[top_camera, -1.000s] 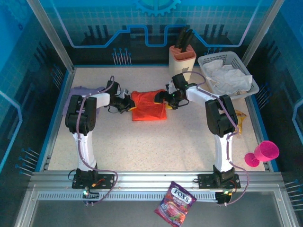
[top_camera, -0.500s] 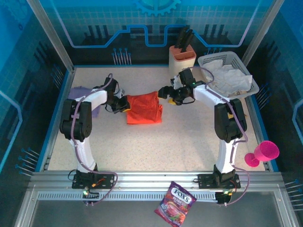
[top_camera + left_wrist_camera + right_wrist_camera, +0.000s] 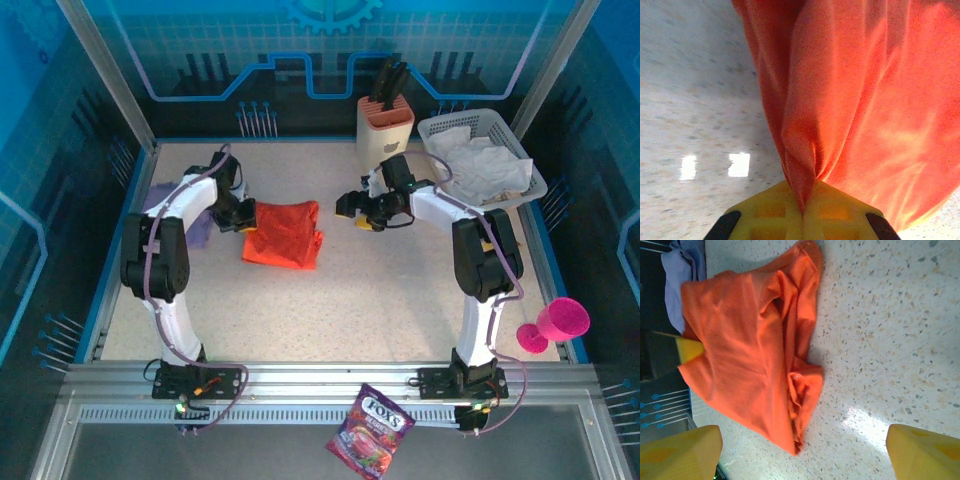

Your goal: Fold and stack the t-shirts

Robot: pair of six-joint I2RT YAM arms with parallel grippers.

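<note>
Left wrist — orange t-shirt (image 3: 865, 100) extends from left tool (image 3: 802, 212)

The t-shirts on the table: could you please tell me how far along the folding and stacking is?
Done: the orange shirt is gathered into a rough, rumpled fold. In hand: the left gripper is shut on its edge, while the right gripper is open and clear of it. Left: the purple shirt lies apart, beside the left arm, so nothing is stacked yet.
</note>
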